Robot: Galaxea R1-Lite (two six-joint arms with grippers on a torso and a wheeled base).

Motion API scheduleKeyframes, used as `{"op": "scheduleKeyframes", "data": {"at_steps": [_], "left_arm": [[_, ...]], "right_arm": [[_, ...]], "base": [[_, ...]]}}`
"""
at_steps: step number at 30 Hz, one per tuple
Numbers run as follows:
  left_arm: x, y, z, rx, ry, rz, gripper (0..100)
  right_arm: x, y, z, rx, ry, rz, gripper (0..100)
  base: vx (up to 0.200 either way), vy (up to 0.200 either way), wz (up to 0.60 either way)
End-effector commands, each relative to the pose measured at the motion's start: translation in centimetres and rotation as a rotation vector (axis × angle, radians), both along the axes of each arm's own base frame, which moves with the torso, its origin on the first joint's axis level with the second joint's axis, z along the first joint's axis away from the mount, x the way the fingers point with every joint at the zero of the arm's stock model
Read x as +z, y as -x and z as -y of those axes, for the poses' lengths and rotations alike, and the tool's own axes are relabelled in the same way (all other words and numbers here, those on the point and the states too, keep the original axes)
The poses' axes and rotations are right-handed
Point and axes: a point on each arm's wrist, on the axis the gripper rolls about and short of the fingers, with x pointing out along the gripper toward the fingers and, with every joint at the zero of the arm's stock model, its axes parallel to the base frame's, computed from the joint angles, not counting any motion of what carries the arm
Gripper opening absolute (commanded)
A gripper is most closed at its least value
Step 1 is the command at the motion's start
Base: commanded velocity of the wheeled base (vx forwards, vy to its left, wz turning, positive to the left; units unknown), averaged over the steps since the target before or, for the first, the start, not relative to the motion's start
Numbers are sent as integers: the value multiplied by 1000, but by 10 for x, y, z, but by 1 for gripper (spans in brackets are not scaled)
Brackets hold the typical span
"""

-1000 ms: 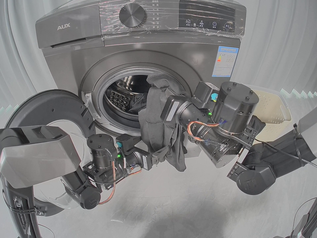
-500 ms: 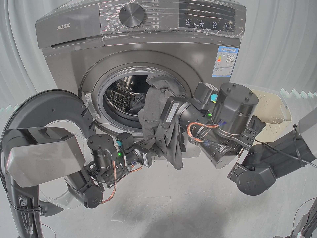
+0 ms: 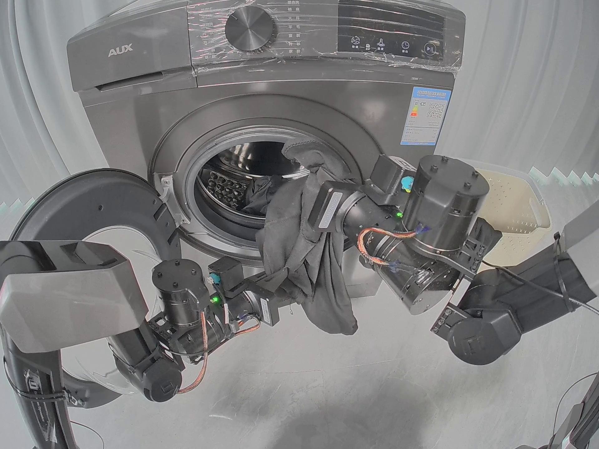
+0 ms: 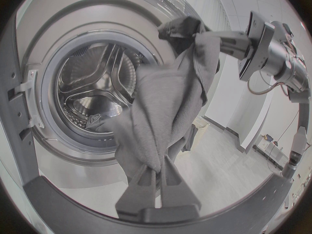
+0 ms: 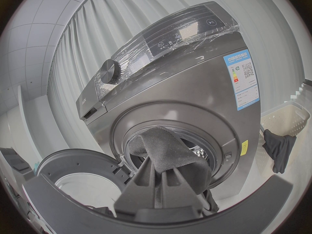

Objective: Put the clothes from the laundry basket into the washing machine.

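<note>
Curtains (image 3: 536, 63) behind, your left gripper (image 4: 158, 168) and right gripper (image 5: 161, 174) both clench the grey garment (image 3: 293, 232), so feed it deep into the washing machine (image 3: 262, 95) before releasing

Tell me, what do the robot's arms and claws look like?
The left arm and right arm are black, built from chunky cylindrical joints, with light grey shells behind. Each carries a coppery coiled cable, a green light and a turquoise cap. The left gripper and right gripper each have two dark grey wedge-shaped fingers.
</note>
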Motion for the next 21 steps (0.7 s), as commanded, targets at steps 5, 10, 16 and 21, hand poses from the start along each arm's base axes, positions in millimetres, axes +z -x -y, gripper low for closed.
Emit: {"op": "scheduleKeyframes", "data": {"at_steps": [5,10,16,21], "left_arm": [[12,11,-5,-7,5,12,0],[14,10,-3,-13,12,21,0],[14,10,-7,-3,12,17,0],[20,12,-10,8,22,26,0]], "right_arm": [[-1,-4,2,-11,6,1,0],[-2,-3,2,-9,7,-2,0],[-1,-9,9,-36,6,1,0],[-1,-24,26,-124,8,-1,0]], "base": [[0,0,0],[0,0,0],[0,0,0],[0,0,0]]}}
